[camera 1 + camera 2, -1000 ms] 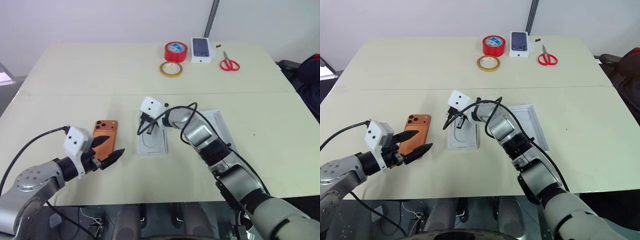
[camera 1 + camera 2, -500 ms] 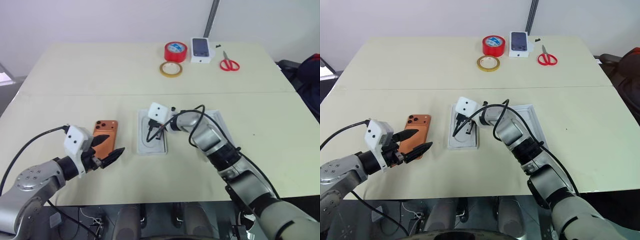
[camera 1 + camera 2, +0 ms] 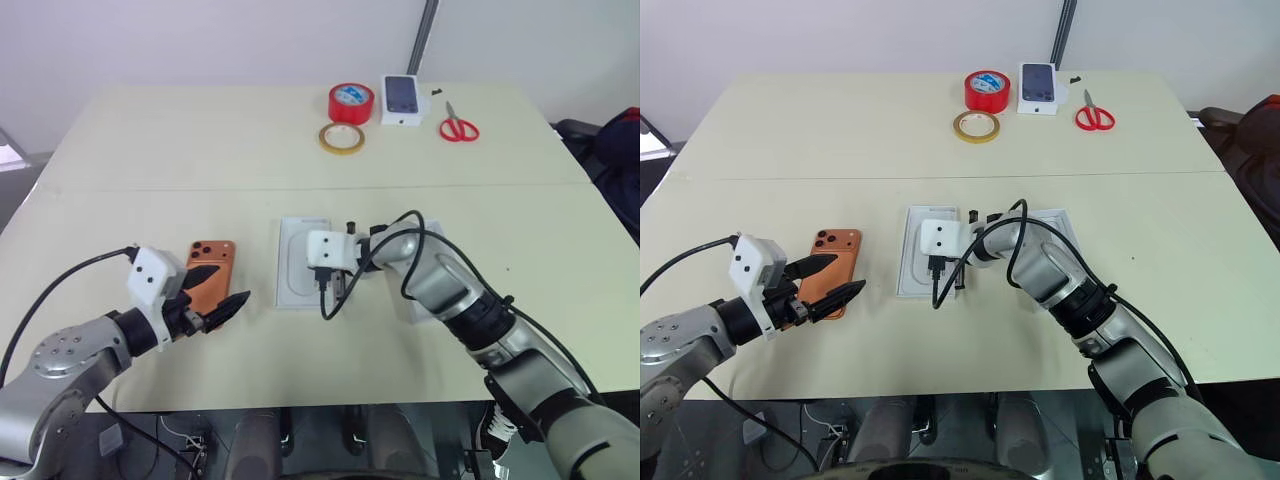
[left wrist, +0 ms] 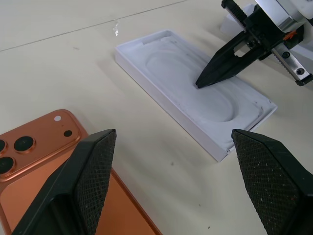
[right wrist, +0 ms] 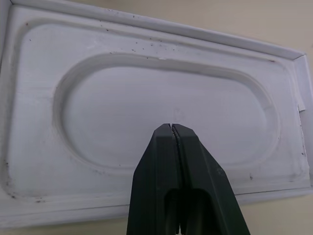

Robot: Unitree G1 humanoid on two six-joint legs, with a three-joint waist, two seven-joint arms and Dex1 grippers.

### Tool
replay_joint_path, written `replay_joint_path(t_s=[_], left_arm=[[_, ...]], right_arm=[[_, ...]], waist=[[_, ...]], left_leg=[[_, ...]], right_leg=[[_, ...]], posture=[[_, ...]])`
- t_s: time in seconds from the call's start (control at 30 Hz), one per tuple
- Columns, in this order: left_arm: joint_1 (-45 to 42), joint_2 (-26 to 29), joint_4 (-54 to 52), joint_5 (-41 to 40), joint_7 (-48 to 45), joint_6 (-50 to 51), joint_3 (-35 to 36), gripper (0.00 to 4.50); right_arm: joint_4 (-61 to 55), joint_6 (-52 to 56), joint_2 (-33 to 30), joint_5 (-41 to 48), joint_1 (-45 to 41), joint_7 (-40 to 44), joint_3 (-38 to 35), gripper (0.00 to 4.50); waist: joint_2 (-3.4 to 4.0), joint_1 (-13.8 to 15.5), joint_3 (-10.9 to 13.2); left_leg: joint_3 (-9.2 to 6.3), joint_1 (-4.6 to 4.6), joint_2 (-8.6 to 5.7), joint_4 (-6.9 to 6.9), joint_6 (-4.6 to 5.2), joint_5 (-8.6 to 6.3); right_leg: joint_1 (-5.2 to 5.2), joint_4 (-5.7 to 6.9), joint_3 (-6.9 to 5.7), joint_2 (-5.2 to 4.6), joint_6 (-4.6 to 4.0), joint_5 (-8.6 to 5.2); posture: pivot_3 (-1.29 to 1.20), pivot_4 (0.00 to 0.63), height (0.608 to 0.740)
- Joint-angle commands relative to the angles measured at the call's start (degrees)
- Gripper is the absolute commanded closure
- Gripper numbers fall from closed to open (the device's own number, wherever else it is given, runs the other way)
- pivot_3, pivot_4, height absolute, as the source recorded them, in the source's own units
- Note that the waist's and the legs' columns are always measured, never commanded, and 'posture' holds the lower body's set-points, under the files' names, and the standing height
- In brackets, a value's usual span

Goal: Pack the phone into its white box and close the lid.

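left gripper (image 3: 222, 309) spread wide beside the phone (image 3: 209, 274); right gripper (image 4: 201, 83) pinched closed, empty, over the white box (image 3: 297, 264)

— How was the left gripper (image 3: 222, 309) set?
— Fingers spread wide, pointing forward and toward the right, forearm low on the left.
— And the right gripper (image 4: 204, 81)?
— Pinched closed, angled downward, its arm reaching leftward.

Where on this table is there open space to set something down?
The wide stretch between the tape rolls at the far edge and the white box is bare. It is crowded around the phone, the box, the lid and the far scissors.
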Motion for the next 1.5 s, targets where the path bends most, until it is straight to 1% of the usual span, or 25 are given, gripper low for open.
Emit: replay_joint_path(t_s=[0.03,0.1,0.2,0.23,0.27,0.37,0.47,0.6,0.73,0.83,0.93,1.17,1.33,1.5], left_arm=[[0.08,0.20,-1.01,-0.10,0.28,-0.51,0.50,0.54],[-0.08,-0.40,-0.53,-0.40,1.43,-0.24,1.63,0.54],[-2.56,-2.14,3.26,-3.79,8.09,5.92,6.12,0.54],[-3.51,-2.36,4.83,-4.41,10.32,8.44,7.29,0.28],[-4.25,-2.35,6.03,-4.48,11.98,10.22,8.01,0.01],[-6.50,-1.78,8.30,-3.94,16.00,14.45,9.20,0.01],[-10.32,0.08,12.30,-4.71,20.11,24.71,9.20,0.01],[-14.27,0.18,15.61,-6.99,20.36,31.62,10.28,0.01],[-16.82,2.20,17.64,-8.77,18.09,38.95,8.42,0.01],[-17.74,2.58,17.87,-9.44,16.53,42.00,7.43,0.01],[-18.40,1.78,17.94,-9.76,15.40,44.29,7.63,0.01],[-19.43,-2.73,14.81,-11.61,14.58,48.62,7.17,0.01],[-19.82,-6.03,13.75,-12.52,14.28,50.65,8.60,0.01],[-20.64,-8.54,14.02,-15.66,14.48,50.69,10.35,0.01]], right_arm=[[-1.81,0.62,2.80,1.31,-1.56,-2.45,-3.41,4.47],[-1.44,1.82,5.18,2.62,-2.36,-4.33,-5.69,4.47],[-2.56,6.74,9.99,6.35,-2.80,-5.45,-8.56,4.47],[-2.63,7.54,11.30,6.59,-2.84,-5.96,-8.36,4.49],[-2.39,7.87,12.37,6.43,-2.91,-6.60,-7.86,4.50],[0.67,7.88,16.12,4.55,-3.82,-9.60,-4.98,4.50],[4.26,8.45,19.33,2.69,-5.50,-11.51,-1.89,4.50],[7.66,9.40,22.18,2.31,-6.96,-11.08,0.73,4.50],[10.95,8.11,22.88,0.06,-7.87,-9.24,6.14,4.50],[11.91,7.38,23.15,-0.20,-7.93,-7.92,7.77,4.50],[12.81,6.37,23.45,-0.98,-7.98,-7.34,9.06,4.50],[14.45,4.80,25.24,-1.38,-8.20,-7.23,8.75,4.50],[14.07,4.33,24.92,-1.59,-7.70,-6.73,8.47,4.50],[14.09,4.21,25.00,-1.90,-7.42,-6.49,8.09,4.50]], waist=[[0.00,-0.05,0.00],[0.00,-0.09,0.00],[-0.01,-0.03,-0.01],[-0.03,-0.03,-0.02],[-0.03,-0.04,-0.02],[-0.01,-0.08,-0.01],[-0.02,-0.10,-0.01],[-0.05,-0.08,-0.02],[-0.08,-0.22,-0.04],[-0.07,-0.28,-0.03],[-0.07,-0.28,-0.04],[-0.04,-0.21,-0.09],[-0.03,-0.11,-0.11],[-0.03,-0.04,-0.13]], left_leg=[[0.00,0.00,0.00,0.00,0.00,0.00],[0.00,0.00,0.01,-0.01,0.00,0.00],[0.00,-0.01,0.02,-0.01,0.00,0.00],[-0.04,0.00,0.03,-0.01,0.00,0.00],[-0.07,0.01,0.04,0.00,0.00,0.01],[-0.05,-0.01,0.03,0.00,0.01,0.02],[-0.03,0.01,0.01,0.01,-0.01,0.02],[-0.05,0.00,0.01,0.00,-0.07,0.06],[-0.05,0.04,0.00,0.00,-0.10,0.07],[-0.04,0.04,0.01,-0.03,-0.13,0.08],[-0.05,0.10,0.01,-0.06,-0.15,0.09],[-0.07,0.17,0.00,-0.11,-0.17,0.08],[-0.09,0.17,-0.03,-0.11,-0.18,0.08],[-0.13,0.17,-0.05,-0.13,-0.18,0.08]], right_leg=[[0.00,0.00,0.00,0.00,0.00,0.00],[-0.01,0.01,0.00,0.01,0.00,0.00],[-0.01,0.03,0.00,0.01,0.00,0.00],[0.01,0.05,-0.01,0.03,0.00,0.01],[0.02,0.07,-0.02,0.05,0.01,0.01],[0.02,0.08,-0.03,0.06,0.03,0.01],[0.03,0.08,-0.03,0.05,0.03,0.01],[0.02,0.12,-0.04,0.06,0.04,0.01],[0.04,0.12,-0.04,0.04,0.03,0.02],[0.02,0.15,-0.04,0.04,0.03,0.02],[0.03,0.15,-0.03,0.03,0.03,0.02],[0.02,0.14,-0.03,-0.03,0.02,0.02],[0.00,0.12,-0.03,-0.10,0.02,0.02],[-0.07,0.08,-0.04,-0.20,0.01,0.02]], posture=[[0.00,0.150,0.736],[0.00,0.150,0.736],[0.00,0.150,0.736],[0.00,0.150,0.736],[0.00,0.150,0.736],[0.00,0.150,0.736],[0.00,0.150,0.736],[0.00,0.150,0.736],[0.00,0.150,0.736],[0.00,0.150,0.736],[0.00,0.150,0.736],[0.00,0.150,0.736],[0.00,0.150,0.736],[0.00,0.150,0.736]])
